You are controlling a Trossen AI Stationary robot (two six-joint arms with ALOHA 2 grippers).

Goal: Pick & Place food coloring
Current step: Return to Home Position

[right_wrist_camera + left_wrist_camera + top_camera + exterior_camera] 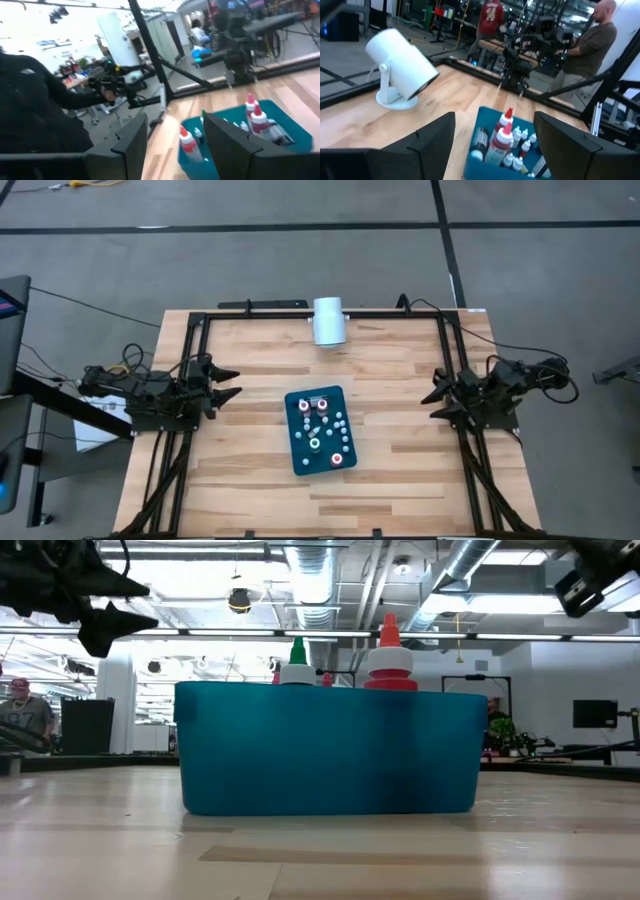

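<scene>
From above, a teal rectangular plastic bin (299, 452) sits slightly turned at the middle of the pale wooden surface (240, 480). The small food coloring bottles (322, 430) stand inside it, some with red or green tops ringed in white, others tiny whitish dots. A white cylinder on a stand (328, 320) is at the far edge. The left gripper (236, 382) hangs at the left edge and the right gripper (430, 406) at the right edge. Both point inward, well apart from the bin, jaws spread and holding nothing.

In the level view, the bin's teal wall fills the middle. A green tip (297, 652) and a red cap (390, 655) rise above its rim, and both arms hang high at the top corners.

The left wrist view shows wide-apart jaws, with the bin and bottles between them farther off. The white cylinder is to one side, and two people stand beyond the surface.

In the right wrist view the jaws likewise gape, with the bottle-filled bin beyond.
</scene>
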